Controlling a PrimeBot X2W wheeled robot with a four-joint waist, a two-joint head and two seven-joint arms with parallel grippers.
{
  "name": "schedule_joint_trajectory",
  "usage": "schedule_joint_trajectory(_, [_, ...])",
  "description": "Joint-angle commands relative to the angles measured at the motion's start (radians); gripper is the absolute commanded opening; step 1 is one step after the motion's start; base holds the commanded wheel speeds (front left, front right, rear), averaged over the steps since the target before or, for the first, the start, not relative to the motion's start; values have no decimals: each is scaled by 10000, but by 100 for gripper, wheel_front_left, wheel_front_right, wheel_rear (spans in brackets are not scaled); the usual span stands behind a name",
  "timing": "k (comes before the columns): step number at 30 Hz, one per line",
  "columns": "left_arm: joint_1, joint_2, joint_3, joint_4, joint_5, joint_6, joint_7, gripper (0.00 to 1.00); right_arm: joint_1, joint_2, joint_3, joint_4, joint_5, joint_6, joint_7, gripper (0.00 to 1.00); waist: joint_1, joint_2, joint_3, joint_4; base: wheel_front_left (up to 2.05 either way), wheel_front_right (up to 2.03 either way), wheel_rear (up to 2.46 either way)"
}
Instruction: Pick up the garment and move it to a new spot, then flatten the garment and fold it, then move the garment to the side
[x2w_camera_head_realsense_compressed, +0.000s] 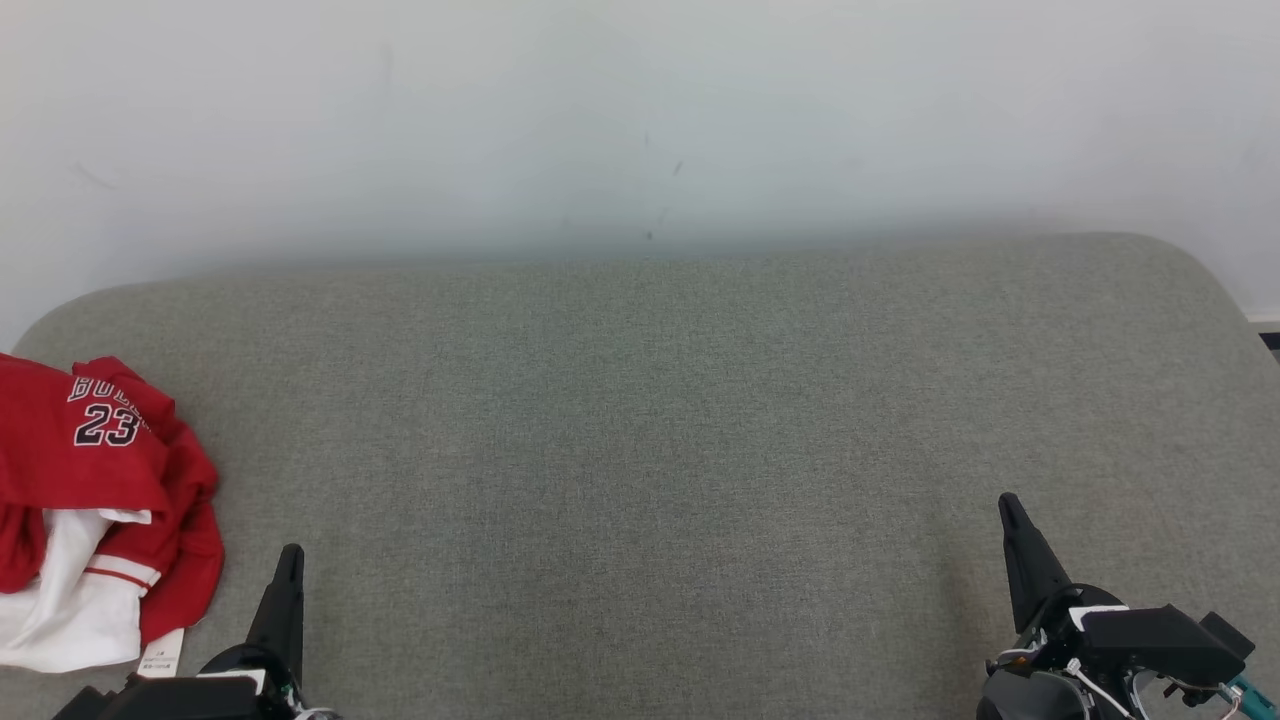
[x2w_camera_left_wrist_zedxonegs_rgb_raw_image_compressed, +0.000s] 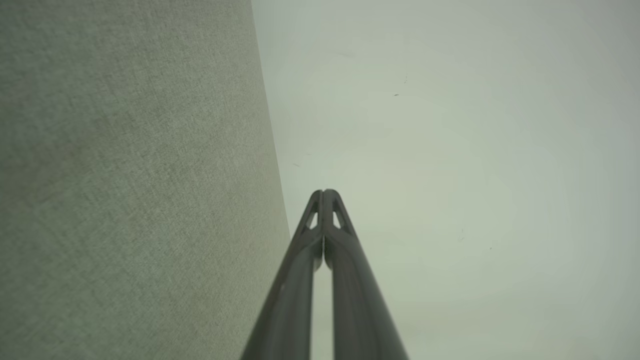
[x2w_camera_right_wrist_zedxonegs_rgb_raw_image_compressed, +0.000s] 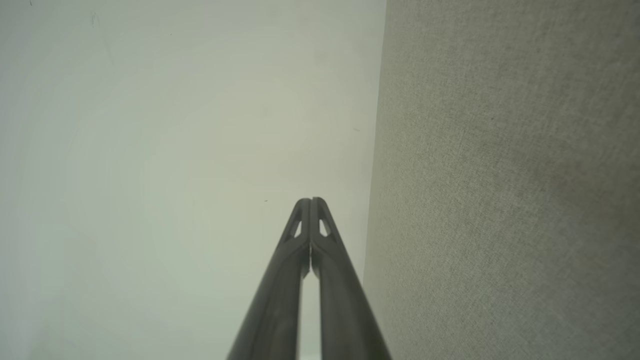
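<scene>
The garment (x2w_camera_head_realsense_compressed: 95, 490), a red jersey with a white-edged black number 23 and a white lining, lies crumpled at the far left of a grey fabric surface (x2w_camera_head_realsense_compressed: 640, 450), partly cut off by the view's edge. My left gripper (x2w_camera_head_realsense_compressed: 291, 553) is at the lower left, just right of the garment and apart from it, shut with nothing in it. At the lower right my right gripper (x2w_camera_head_realsense_compressed: 1008, 503) is shut too, far from the garment. In the wrist views the left gripper (x2w_camera_left_wrist_zedxonegs_rgb_raw_image_compressed: 324, 192) and the right gripper (x2w_camera_right_wrist_zedxonegs_rgb_raw_image_compressed: 310, 201) each show their fingertips pressed together, pointing toward the pale wall.
A white wall (x2w_camera_head_realsense_compressed: 640, 120) rises behind the grey surface, whose far edge is rounded at both corners. A white tag (x2w_camera_head_realsense_compressed: 162, 653) hangs from the garment's lower edge near my left gripper.
</scene>
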Motion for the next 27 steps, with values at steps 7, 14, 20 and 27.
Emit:
schedule_joint_trajectory(7, [11,1,33,-39,-59,-5,-2,0,118,10,0,-21,13,11,24,0,0,-1,0,0,0,0,0])
schedule_joint_trajectory(14, [11,1,31,-39,-59,-5,-2,0,118,10,1,-21,13,11,24,0,0,-1,0,0,0,0,0])
schedule_joint_trajectory(20, [11,1,31,-39,-59,-5,-2,100,118,10,1,-21,13,11,24,100,0,-1,0,0,0,0,0])
schedule_joint_trajectory(27, [131,-10,-65,209,167,0,-162,100,96,-13,99,136,-134,-12,-117,100,0,-1,9,0,0,0,0])
